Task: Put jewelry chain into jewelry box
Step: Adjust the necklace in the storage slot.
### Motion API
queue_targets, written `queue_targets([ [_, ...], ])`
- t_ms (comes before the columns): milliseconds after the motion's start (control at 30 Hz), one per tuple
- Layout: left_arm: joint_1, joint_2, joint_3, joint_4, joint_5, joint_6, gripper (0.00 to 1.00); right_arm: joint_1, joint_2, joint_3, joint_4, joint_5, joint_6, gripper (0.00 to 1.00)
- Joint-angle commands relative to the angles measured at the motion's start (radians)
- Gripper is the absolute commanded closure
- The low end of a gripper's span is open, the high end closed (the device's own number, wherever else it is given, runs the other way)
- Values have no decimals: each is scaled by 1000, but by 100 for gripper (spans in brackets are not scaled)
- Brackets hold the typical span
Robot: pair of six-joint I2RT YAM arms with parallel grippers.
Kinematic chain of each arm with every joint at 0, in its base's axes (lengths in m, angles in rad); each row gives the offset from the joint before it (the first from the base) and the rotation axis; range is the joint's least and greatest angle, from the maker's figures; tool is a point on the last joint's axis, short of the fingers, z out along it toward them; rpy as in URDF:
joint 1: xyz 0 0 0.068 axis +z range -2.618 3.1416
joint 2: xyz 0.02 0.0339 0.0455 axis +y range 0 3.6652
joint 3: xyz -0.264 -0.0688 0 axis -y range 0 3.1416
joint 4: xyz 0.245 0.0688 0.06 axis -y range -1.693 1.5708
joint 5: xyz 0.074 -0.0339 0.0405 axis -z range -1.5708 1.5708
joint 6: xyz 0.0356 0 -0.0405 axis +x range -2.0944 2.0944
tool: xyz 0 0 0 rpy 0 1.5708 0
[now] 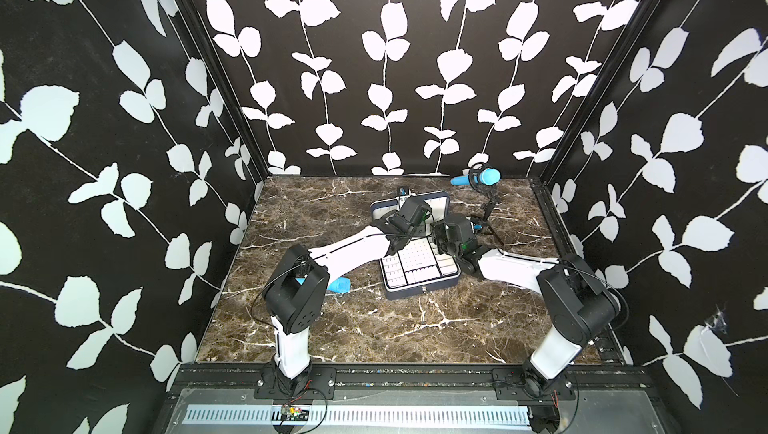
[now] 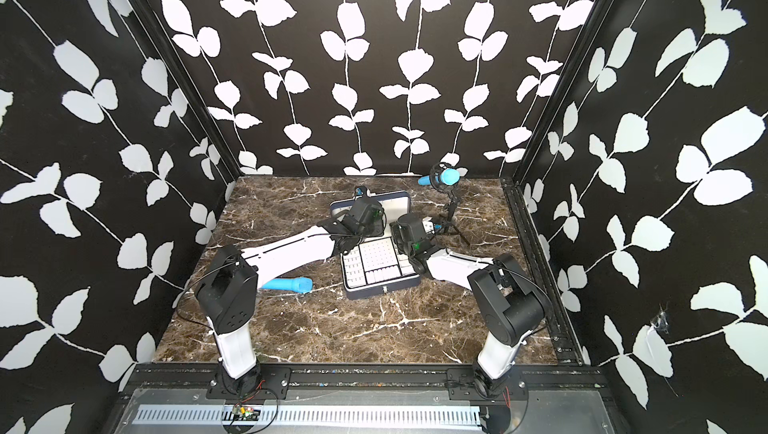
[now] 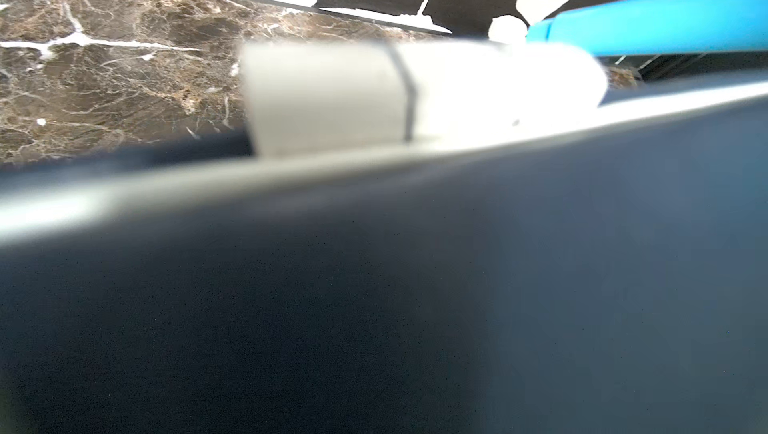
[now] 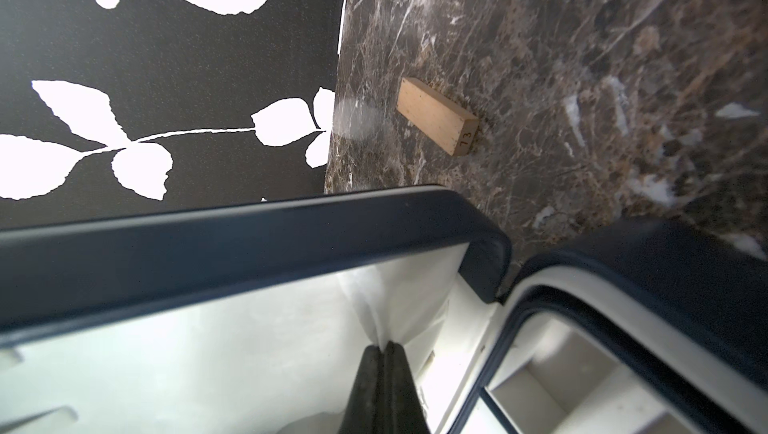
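The jewelry box [image 1: 424,286] [image 2: 382,288] lies open mid-table, its white compartmented tray facing up and its lid upright at the back. In the right wrist view my right gripper [image 4: 384,344] is shut on a pucker of the white lining inside the lid [image 4: 249,236]. My left arm's wrist [image 1: 409,214] sits against the lid's front. The navy lid [image 3: 415,286] fills the left wrist view and hides the left jaws. A blurred white piece [image 3: 332,95] shows past the lid's edge. The jewelry chain is not visible in any view.
A blue microphone [image 1: 484,176] stands on a small black tripod [image 1: 488,220] at the back right. Another blue microphone [image 1: 338,285] lies left of the box under my left arm. A small yellow wooden block [image 4: 436,116] rests on the marble behind the lid.
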Motion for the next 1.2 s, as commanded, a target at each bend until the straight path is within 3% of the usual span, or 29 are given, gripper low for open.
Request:
queue_targets([
  [0, -1, -69, -26, 42, 28, 30, 100, 17, 2, 16, 1, -35, -9, 100],
  [500, 0, -113, -81, 178, 57, 93, 100, 16, 15, 27, -2, -37, -3, 100],
  [1167, 33, -148, -82, 230, 35, 97, 100, 16, 18, 31, 0, -45, -6, 100],
])
